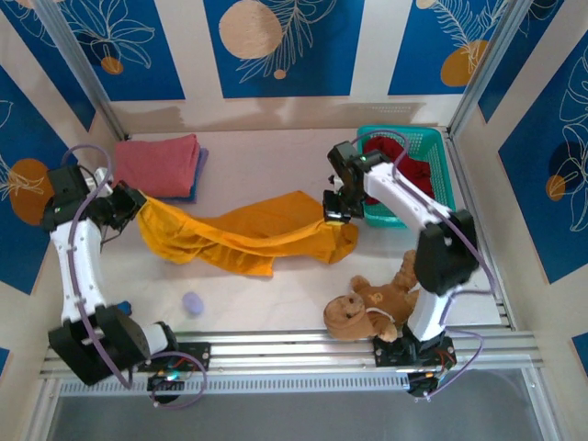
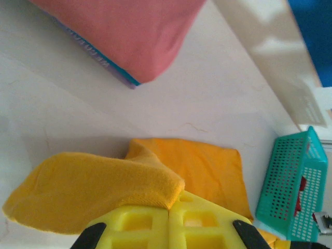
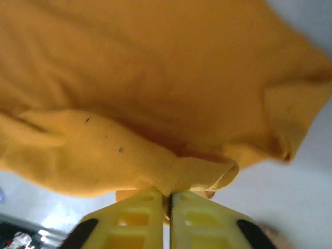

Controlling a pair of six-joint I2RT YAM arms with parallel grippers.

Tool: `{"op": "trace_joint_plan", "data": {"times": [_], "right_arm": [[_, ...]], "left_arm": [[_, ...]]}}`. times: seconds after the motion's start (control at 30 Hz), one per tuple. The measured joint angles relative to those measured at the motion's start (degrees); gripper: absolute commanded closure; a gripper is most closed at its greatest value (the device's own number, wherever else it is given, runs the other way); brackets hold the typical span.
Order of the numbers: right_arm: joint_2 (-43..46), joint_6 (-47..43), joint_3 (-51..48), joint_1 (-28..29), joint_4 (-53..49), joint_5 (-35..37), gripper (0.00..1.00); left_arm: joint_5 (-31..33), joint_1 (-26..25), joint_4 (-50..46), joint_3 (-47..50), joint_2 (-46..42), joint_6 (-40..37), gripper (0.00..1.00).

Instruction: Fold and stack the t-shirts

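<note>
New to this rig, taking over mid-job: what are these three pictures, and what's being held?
Two robot arms stand at the near edge of the table. One picture looks down from above; the others come from a camera on each wrist. The left end effector and right end effector each pinch one end of the orange shirt, spread between them. Back left, a folded pink shirt lies on a blue shirt. A red shirt sits in the basket; a teddy bear lies by the right arm's base.

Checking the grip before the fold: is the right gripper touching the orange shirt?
Touching. The right wrist view shows the right gripper pinching a fold of the orange shirt.
</note>
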State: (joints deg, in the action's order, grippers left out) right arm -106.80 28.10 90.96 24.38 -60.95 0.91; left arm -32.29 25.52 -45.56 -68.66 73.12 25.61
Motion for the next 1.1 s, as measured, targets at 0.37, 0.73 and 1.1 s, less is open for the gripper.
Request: {"op": "trace_joint_plan", "data": {"times": [0.37,0.73,1.1], "right_arm": [[-9.9,-4.2,10.5,-1.0,-1.4,0.2,0.65],[-5.5,-2.9,-3.5,2.4,-1.2,2.8,0.67],[-5.5,-2.9,-8.4,2.5,1.9,3.6,0.72]], "left_arm": [[1.4,-0.1,4.9,-1.0,12.4,-0.2,1.0],[1.2,-0.2,4.8,2.2,9.5,-0.7,1.0],[1.3,-1.6,4.8,3.8,9.0,-0.7,1.0]]}}
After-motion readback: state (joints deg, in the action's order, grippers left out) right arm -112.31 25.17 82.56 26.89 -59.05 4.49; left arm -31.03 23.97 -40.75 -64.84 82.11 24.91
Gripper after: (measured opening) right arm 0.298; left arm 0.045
